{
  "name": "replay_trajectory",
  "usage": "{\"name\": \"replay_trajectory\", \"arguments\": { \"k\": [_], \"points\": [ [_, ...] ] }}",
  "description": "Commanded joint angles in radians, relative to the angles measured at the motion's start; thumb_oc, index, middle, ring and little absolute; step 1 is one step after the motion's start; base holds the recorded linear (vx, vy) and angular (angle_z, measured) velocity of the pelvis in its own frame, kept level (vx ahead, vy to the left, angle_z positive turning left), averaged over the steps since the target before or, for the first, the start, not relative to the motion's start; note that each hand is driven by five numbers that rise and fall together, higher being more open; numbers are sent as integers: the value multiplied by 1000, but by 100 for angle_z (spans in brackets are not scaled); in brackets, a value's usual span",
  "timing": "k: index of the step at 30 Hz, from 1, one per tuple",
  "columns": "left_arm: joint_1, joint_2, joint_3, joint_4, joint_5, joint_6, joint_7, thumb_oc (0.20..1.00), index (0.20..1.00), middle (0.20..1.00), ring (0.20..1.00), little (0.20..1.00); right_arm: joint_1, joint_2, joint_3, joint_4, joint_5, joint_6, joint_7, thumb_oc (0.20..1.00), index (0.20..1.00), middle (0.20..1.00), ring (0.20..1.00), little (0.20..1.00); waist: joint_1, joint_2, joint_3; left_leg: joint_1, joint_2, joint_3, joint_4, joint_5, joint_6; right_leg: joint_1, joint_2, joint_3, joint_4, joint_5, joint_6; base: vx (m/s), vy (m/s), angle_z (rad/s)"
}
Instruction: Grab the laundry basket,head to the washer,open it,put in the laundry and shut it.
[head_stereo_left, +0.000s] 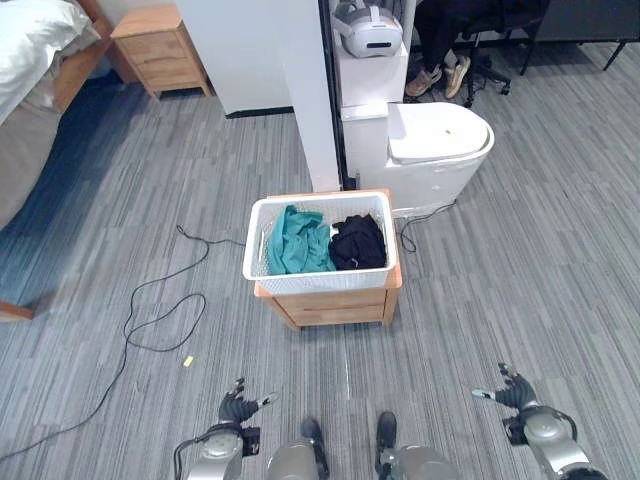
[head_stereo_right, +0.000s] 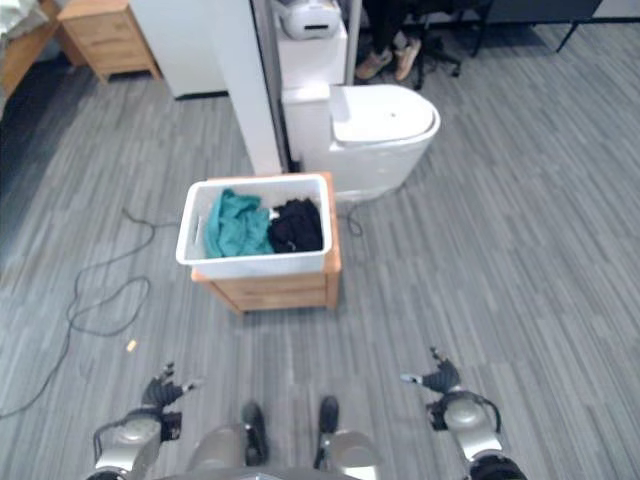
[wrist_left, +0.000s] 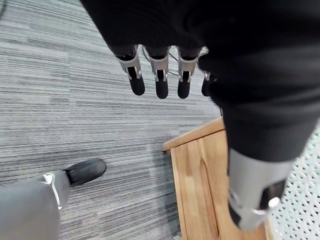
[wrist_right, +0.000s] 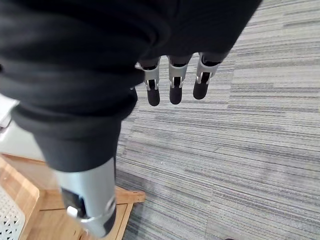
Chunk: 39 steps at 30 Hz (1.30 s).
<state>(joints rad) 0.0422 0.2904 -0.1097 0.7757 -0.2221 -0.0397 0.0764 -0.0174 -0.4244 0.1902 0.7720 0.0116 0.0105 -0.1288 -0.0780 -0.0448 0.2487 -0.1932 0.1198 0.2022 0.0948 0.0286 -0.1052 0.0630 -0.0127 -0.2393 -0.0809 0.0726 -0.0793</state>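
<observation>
The white laundry basket (head_stereo_left: 320, 268) sat on a wooden stand (head_stereo_left: 335, 306), well ahead of the left hand (head_stereo_left: 236, 408) and right hand (head_stereo_left: 518, 392), both with fingers released and empty.

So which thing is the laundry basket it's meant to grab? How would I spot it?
Find the white toilet on the grey striped floor; just in front of it stands a low wooden cabinet. The laundry basket sits on top: a white perforated plastic tub holding a teal garment and a black garment, the only container with clothes.

Mock home — bed (head_stereo_left: 35, 45), nightstand (head_stereo_left: 160, 45), toilet (head_stereo_left: 440, 145).
</observation>
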Motion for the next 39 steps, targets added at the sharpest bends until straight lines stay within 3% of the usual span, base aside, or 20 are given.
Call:
{"name": "replay_trajectory", "arguments": {
  "k": [1,4,6,11,12,16,20,21,23,31,35,39],
  "points": [
    [7,49,-10,-9,-1,-17,14,1000,1000,1000,1000,1000,9,-38,-3,-14,18,-21,-23,1000,1000,1000,1000,1000,18,3,-1,24,33,-27,7,64,-16,-37,-77,-33,106,-157,166,328,114,-56],
    [4,52,-9,-3,3,-17,16,1000,1000,1000,1000,1000,13,-37,-6,-16,13,-22,-23,1000,1000,1000,1000,1000,22,1,-5,25,63,-14,-11,90,-23,-6,-81,-25,125,-185,167,262,128,-16],
    [7,55,-8,10,16,-15,13,1000,1000,1000,1000,1000,16,-29,-10,-14,6,-22,-15,1000,1000,1000,1000,1000,21,5,-24,53,62,-3,-23,68,-17,12,-81,-20,136,-201,173,276,172,2],
    [22,72,-5,24,37,-18,15,1000,1000,1000,1000,1000,2,-14,-4,-22,-9,-22,-9,1000,1000,1000,1000,1000,38,-4,-53,77,10,-10,30,-10,20,36,-133,14,183,-214,200,260,229,0],
    [22,83,5,25,34,-16,19,1000,1000,1000,1000,1000,-13,-8,2,-29,-16,-22,-8,1000,1000,1000,1000,1000,50,-10,-57,96,-15,3,36,-39,43,14,-157,35,243,-205,221,228,282,-39],
    [20,115,28,-1,30,-18,30,1000,1000,1000,1000,1000,-48,-4,11,-71,-10,-26,-12,1000,1000,1000,1000,1000,51,-8,-41,126,-36,23,28,-73,77,-119,-167,72,403,-172,229,108,156,-28],
    [12,132,40,-24,26,-25,36,1000,1000,1000,1000,1000,-75,-16,21,-94,-10,-28,-15,1000,1000,1000,1000,1000,44,-6,-36,161,-45,34,-5,-79,75,-169,-165,46,335,-146,224,102,-34,-32],
    [-3,149,46,-38,28,-32,54,1000,1000,1000,1000,1000,-92,-36,29,-123,-7,-30,-21,1000,1000,1000,1000,1000,33,-21,-27,163,-50,27,9,-94,67,-160,-151,55,230,-126,227,117,-121,-3],
    [-15,149,46,-83,21,-38,58,1000,1000,1000,1000,1000,-103,-43,28,-154,6,-34,-17,1000,1000,1000,1000,1000,31,-25,-33,164,-49,18,8,-91,60,-151,-137,73,204,-123,217,172,-195,38],
    [-140,150,6,-131,34,-36,119,1000,1000,1000,1000,1000,-239,-69,73,-193,47,-31,-49,1000,1000,1000,1000,1000,35,-18,-42,159,-20,5,-60,-38,23,-121,-104,32,94,-101,200,57,-129,13],
    [-224,157,-30,-87,63,-23,167,1000,1000,1000,1000,1000,-310,-54,109,-148,73,-25,-63,1000,1000,1000,1000,1000,36,-14,-27,150,-12,0,-87,-15,14,-129,-95,23,79,-96,197,-30,-58,8],
    [-383,130,-101,82,75,2,252,1000,1000,1000,1000,1000,-468,34,185,24,151,-15,-108,1000,1000,1000,1000,1000,43,-1,17,99,-4,-2,-122,26,5,-197,-85,29,74,-79,197,-132,-40,-5]
  ]
}}
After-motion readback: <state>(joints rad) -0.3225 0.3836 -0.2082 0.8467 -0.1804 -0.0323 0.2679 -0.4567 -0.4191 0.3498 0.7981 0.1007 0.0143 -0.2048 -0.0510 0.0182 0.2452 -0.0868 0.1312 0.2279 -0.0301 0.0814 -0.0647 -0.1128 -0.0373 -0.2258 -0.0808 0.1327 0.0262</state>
